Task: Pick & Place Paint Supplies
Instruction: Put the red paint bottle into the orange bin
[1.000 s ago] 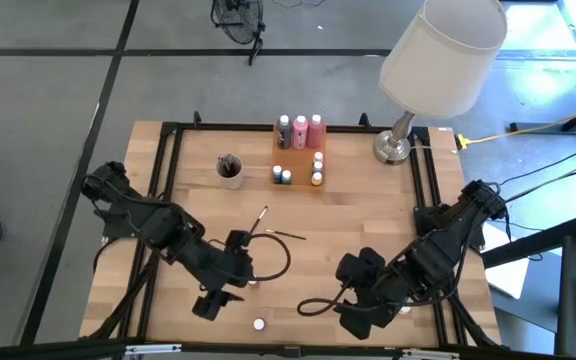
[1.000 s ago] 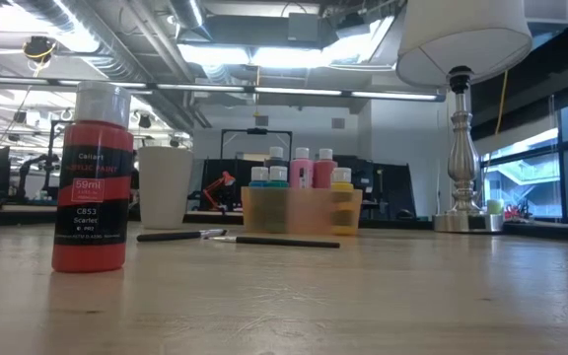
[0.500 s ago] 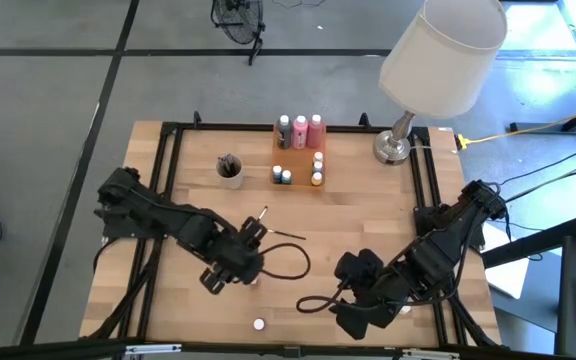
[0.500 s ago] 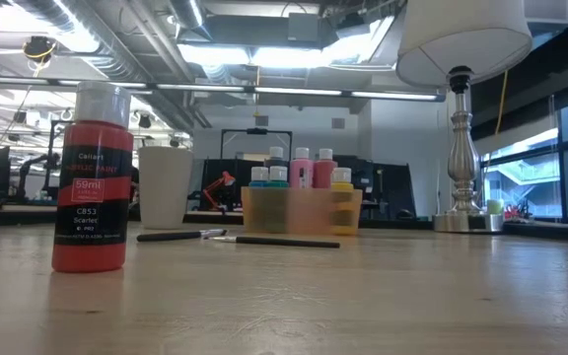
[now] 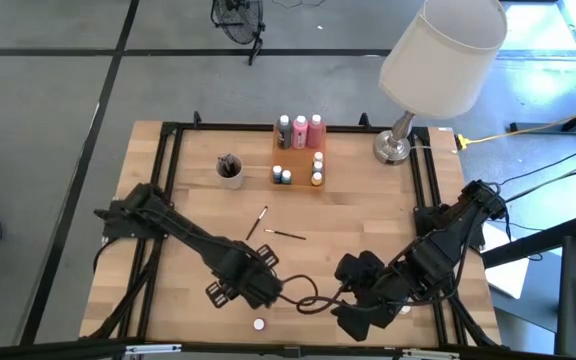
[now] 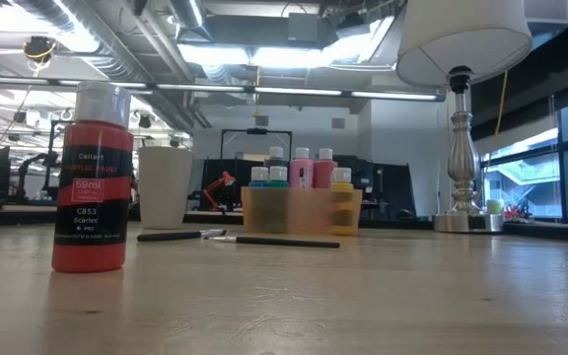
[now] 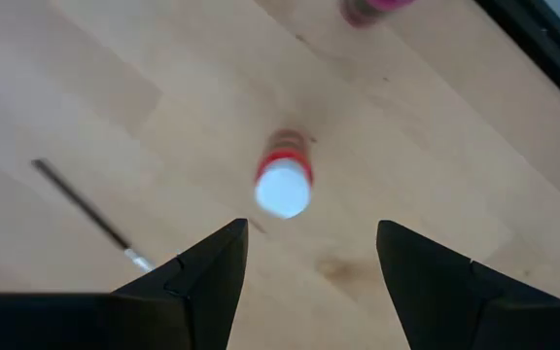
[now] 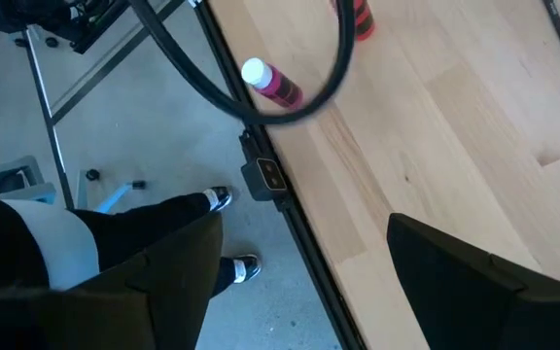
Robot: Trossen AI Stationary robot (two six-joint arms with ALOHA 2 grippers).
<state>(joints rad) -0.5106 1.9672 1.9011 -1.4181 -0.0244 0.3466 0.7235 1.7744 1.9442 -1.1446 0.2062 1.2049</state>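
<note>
Below the open left tool's (image 7: 304, 267) fingers stands a red bottle (image 7: 284, 181).

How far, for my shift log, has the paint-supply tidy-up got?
Done: three bottles and several small pots stand in the orange tray. In hand: the open left gripper hovers above the upright red bottle, not gripping; the right gripper waits open near the table's front edge. Left: that red bottle, a pink bottle and two brushes loose on the table.
</note>
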